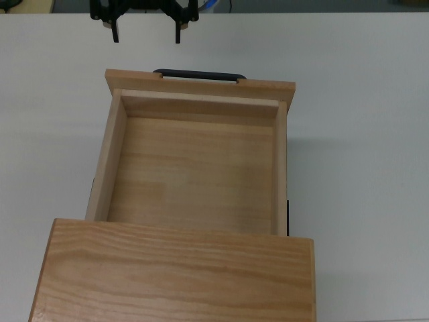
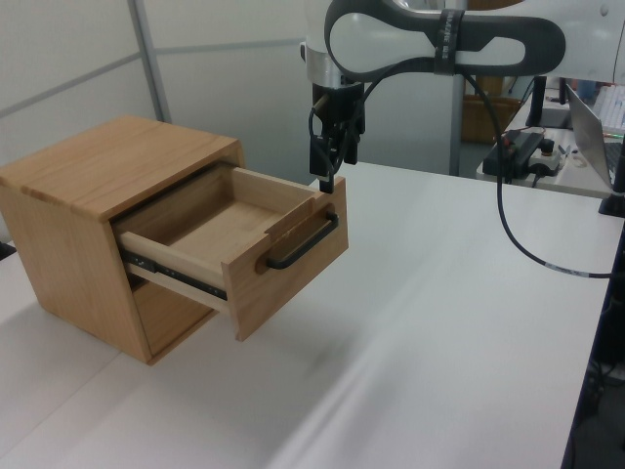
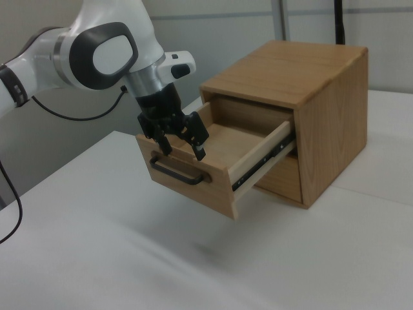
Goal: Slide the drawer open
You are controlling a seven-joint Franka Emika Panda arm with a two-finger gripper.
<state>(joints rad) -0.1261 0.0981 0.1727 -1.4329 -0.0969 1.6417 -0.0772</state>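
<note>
Lab or office: white table (image 2: pixel 459 322), partition panels (image 2: pixel 78 59), laptop (image 2: pixel 596 122), cables (image 2: pixel 522 234).
</note>
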